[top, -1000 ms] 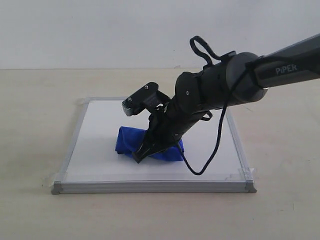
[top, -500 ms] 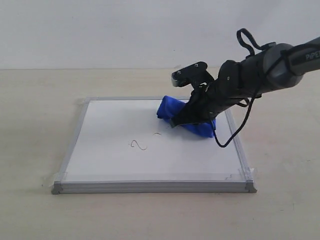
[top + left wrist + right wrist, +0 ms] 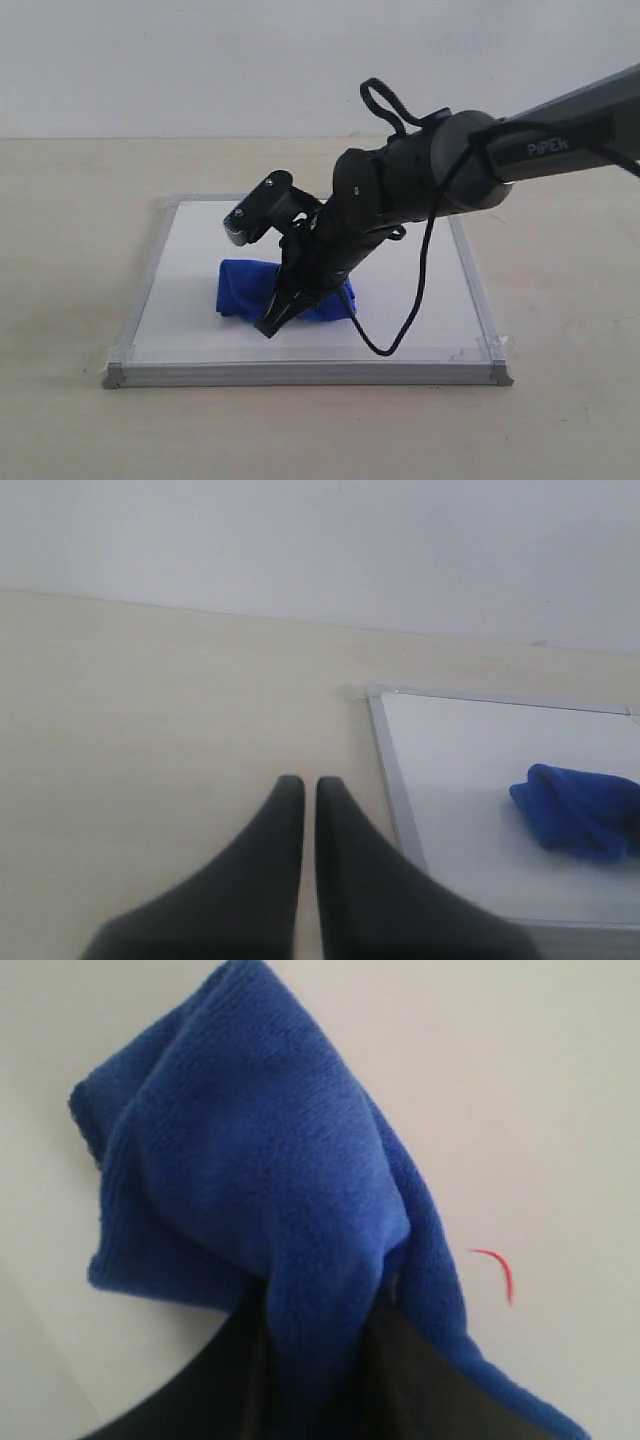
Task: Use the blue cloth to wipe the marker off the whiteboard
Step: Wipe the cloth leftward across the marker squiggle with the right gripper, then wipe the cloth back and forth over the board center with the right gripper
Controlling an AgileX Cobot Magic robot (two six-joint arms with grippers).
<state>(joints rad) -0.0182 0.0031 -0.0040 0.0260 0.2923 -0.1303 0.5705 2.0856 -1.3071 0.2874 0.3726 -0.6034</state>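
The whiteboard (image 3: 190, 255) lies flat on the table. My right gripper (image 3: 276, 318) reaches down over its front middle and is shut on the blue cloth (image 3: 238, 290), which is pressed on the board. In the right wrist view the cloth (image 3: 250, 1170) bunches up between the dark fingers (image 3: 420, 1370). A short curved stroke of the marker (image 3: 497, 1265), red in this view, shows on the white surface (image 3: 520, 1080) beside it. The exterior view shows no marker lines; cloth and arm cover that spot. My left gripper (image 3: 302, 785) is shut and empty over the table, beside the board's frame (image 3: 395, 780).
The board sits on a beige table (image 3: 70, 250) with a pale wall behind. A black cable (image 3: 400, 320) loops from the right arm down over the board's front right part. The left wrist view also catches the cloth (image 3: 580, 810) on the board.
The right gripper swept the cloth from the board's front middle to its back right, baring two squiggles, then back to the front, a little further left, over them.
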